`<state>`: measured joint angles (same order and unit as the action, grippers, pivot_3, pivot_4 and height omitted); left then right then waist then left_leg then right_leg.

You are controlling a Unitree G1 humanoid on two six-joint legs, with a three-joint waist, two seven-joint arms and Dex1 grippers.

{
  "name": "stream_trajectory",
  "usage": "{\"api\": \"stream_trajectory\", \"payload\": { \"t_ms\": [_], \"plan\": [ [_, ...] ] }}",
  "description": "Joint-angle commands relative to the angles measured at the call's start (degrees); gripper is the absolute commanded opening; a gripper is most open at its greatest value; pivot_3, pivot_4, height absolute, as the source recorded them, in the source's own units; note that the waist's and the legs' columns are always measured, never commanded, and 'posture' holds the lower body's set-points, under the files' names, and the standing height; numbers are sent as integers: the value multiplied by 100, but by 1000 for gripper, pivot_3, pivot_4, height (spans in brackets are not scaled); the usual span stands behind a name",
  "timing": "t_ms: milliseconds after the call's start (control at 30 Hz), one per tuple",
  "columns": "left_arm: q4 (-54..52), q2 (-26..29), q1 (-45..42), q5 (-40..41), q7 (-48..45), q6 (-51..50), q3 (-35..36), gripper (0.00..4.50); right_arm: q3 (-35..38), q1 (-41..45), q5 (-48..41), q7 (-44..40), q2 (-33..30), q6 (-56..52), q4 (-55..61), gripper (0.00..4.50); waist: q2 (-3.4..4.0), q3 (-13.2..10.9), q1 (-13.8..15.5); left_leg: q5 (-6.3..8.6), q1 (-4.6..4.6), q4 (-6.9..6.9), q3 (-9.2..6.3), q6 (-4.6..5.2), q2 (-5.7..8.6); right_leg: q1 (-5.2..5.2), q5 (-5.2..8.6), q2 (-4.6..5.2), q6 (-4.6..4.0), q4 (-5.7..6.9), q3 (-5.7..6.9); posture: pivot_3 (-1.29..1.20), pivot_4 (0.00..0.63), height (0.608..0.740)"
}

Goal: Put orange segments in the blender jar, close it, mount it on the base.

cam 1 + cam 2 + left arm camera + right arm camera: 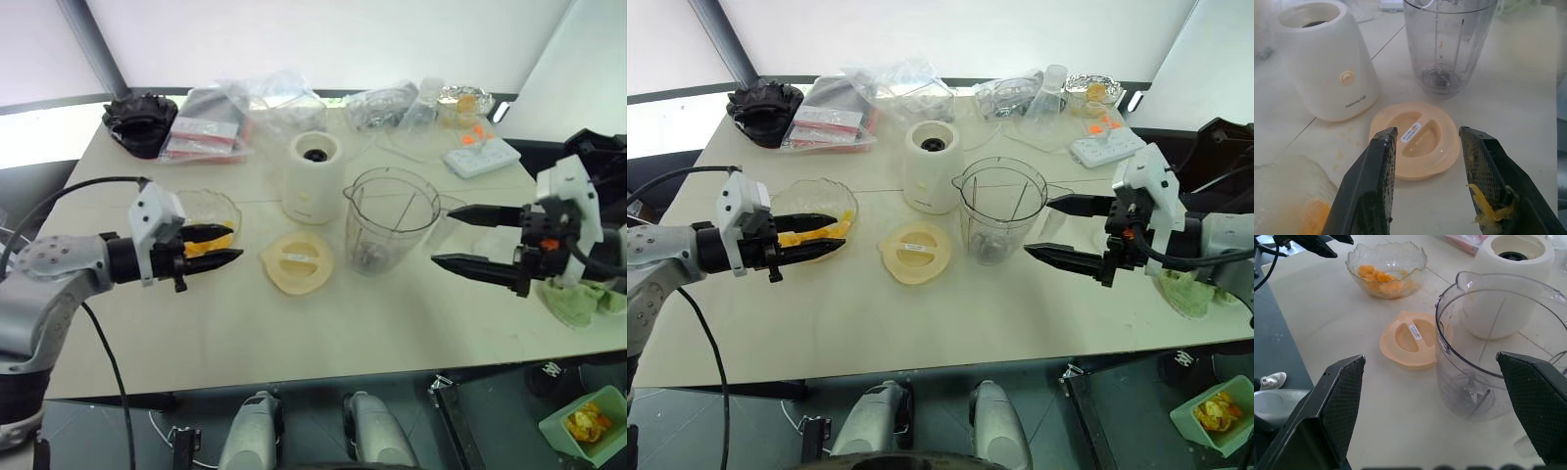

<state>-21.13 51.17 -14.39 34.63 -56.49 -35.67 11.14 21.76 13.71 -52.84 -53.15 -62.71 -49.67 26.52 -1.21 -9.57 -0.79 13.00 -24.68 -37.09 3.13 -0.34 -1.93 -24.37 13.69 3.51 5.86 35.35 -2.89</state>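
Observation:
Orange segments (pixel 1380 278) lie in a clear scalloped bowl (pixel 813 196) at the table's left. My left gripper (pixel 220 247) hovers at the bowl's right rim, pointing toward the lid. It is open with nothing between its fingers, and a strand of orange pulp (pixel 1486 208) clings to one pad. The blender jar (pixel 390 220) stands upright and uncovered at the centre, its dark blade showing at the bottom. Behind and to its left is the base (pixel 313 176). My right gripper (pixel 1038 227) is wide open just right of the jar, apart from it.
A flat cream lid (pixel 297 261) lies between bowl and jar. Plastic bags (pixel 265 103), a black object (pixel 142 122) and a power strip (pixel 480 157) line the far edge. A green cloth (pixel 578 299) sits at the right edge. A green tub of peels (pixel 586 423) is on the floor.

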Motion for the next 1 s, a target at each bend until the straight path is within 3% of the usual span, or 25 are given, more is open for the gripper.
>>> {"api": "stream_trajectory", "payload": {
  "t_ms": [33, 1000],
  "plan": [
    [-186, 45, -68, 60, -24, 107, 120, 2092, 58, 125, -10, 13, -38, 26, 59, 4458, 0, 0, 4, 0, 0, 0, 0, 0, 0, 0, 0, 0, 0, 0, 0, 0, 150, 740],
    [-188, 148, -254, 116, 179, -342, -19, 2092, -137, 335, -44, 349, 180, -13, 90, 4458, 0, 0, 1, 0, -1, -3, 1, 1, 1, -1, -1, -3, 1, 5, 0, 0, 150, 740]
  ]
}}
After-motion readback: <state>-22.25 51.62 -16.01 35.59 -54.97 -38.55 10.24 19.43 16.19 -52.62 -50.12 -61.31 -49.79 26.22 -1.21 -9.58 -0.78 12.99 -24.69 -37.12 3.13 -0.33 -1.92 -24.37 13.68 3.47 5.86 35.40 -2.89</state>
